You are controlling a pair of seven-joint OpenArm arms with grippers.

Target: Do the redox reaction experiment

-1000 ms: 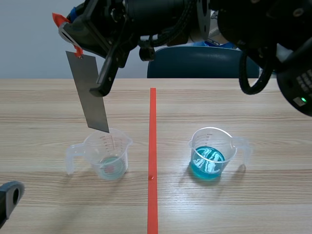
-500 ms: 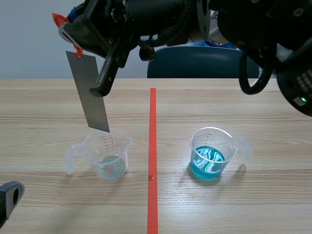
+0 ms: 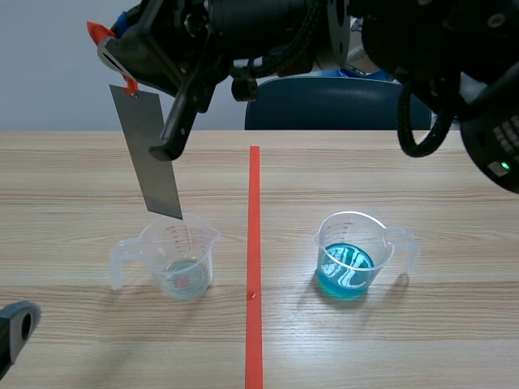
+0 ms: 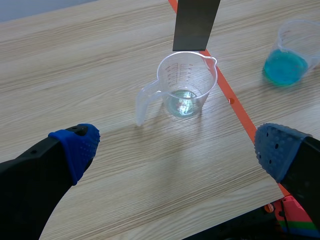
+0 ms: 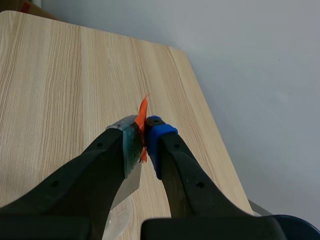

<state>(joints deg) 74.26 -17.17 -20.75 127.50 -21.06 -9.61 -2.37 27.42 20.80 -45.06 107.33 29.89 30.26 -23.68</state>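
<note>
A grey metal strip [image 3: 147, 154] with an orange tag [image 3: 99, 33] hangs tilted from my right gripper [image 3: 122, 61], which is shut on its top end, high over the table's left half. The strip's lower corner hovers just above the rim of a clear beaker [image 3: 178, 255] holding a little pale liquid. In the left wrist view the strip [image 4: 195, 22] hangs over that beaker [image 4: 185, 85], ahead of my open left gripper [image 4: 175, 150]. A second beaker [image 3: 350, 255] with blue liquid stands right of the red tape line. In the right wrist view the fingers pinch the orange tag [image 5: 142, 125].
A red tape line [image 3: 254, 259] runs down the table's middle between the two beakers. A dark blue chair back [image 3: 324, 105] stands behind the table's far edge. The left arm's finger [image 3: 16, 328] shows low at the near left corner.
</note>
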